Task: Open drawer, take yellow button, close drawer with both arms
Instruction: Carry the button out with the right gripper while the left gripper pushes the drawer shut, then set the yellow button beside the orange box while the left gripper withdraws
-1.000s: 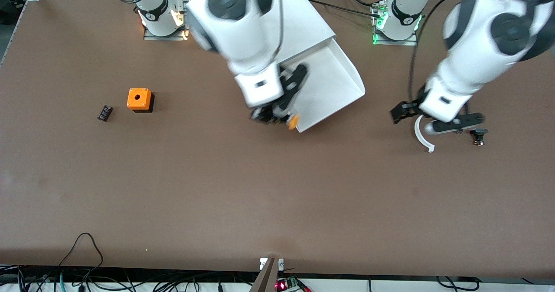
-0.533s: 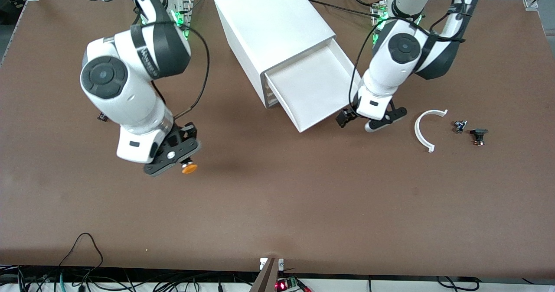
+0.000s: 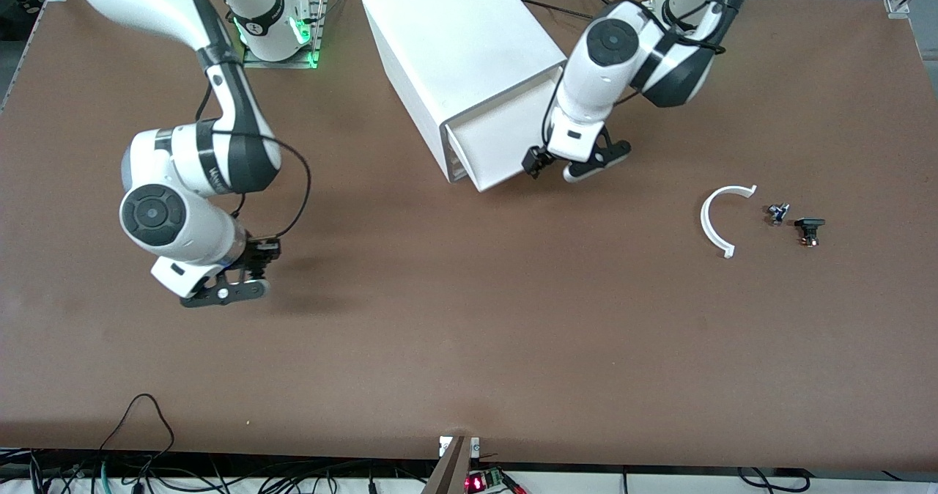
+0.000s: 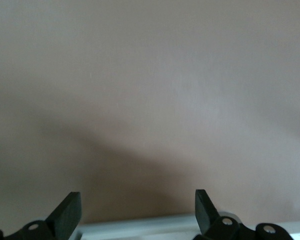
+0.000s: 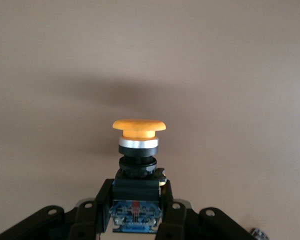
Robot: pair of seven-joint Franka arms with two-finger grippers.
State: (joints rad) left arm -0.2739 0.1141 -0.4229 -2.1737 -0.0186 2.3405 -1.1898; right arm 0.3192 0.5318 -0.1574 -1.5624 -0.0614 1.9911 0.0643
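Button [image 5: 138,150] small, light, hard; right pincer [image 5: 138,210] grips black body above worktop [image 3: 469,333]. Left pincer [image 3: 558,166] wide open, empty, at drawer [image 3: 492,146] front.

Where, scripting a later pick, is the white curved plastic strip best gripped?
Pinch the white curved plastic strip across its thin wall at mid-arc, from straight above: it lies flat, open away from the left arm's end. Left end effector, open at the white drawer, is nearest; right end effector holds the orange-capped button.

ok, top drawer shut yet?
Not fully. The drawer sticks out a little from the cabinet front, with the open left claw at its front edge.
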